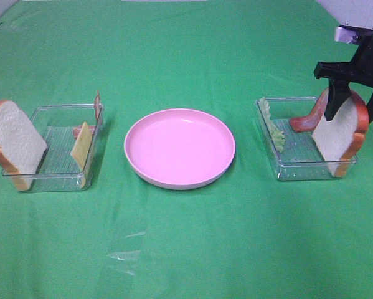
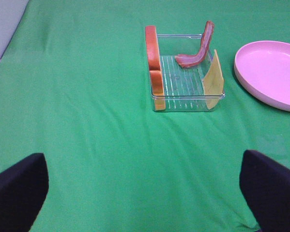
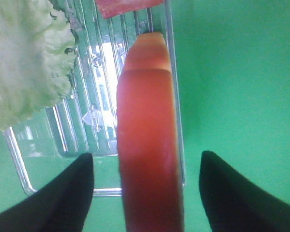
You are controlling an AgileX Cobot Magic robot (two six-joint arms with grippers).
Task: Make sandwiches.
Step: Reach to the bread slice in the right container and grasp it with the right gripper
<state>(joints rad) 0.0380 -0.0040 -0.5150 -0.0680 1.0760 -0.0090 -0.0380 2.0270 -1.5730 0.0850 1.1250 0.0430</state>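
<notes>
Two spread pincers: right pincer [image 3: 145,154] straddles the bread slice [image 1: 339,142] propped on edge in the clear tray [image 1: 298,174], aligned to pinch its faces; left pincer [image 2: 142,163] hangs empty over the desk [image 2: 86,121]; pink plate [image 1: 174,184] awaits.

No writing, label, brand or number can be read anywhere: not on the pink plate [image 1: 180,184], the left clear tray [image 1: 49,182], the right clear tray [image 1: 311,176], the toy bread slice [image 1: 18,140] or the desk's green cloth [image 1: 186,56].

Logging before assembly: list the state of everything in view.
Plate, empty
Left bread slice, standing in left tray
Cheese, leaning in left tray
Lettuce, leaning in right tray
Right bread slice, upright, not gripped
Left tool, open, empty
Right tool, open, straddling right bread slice
</notes>
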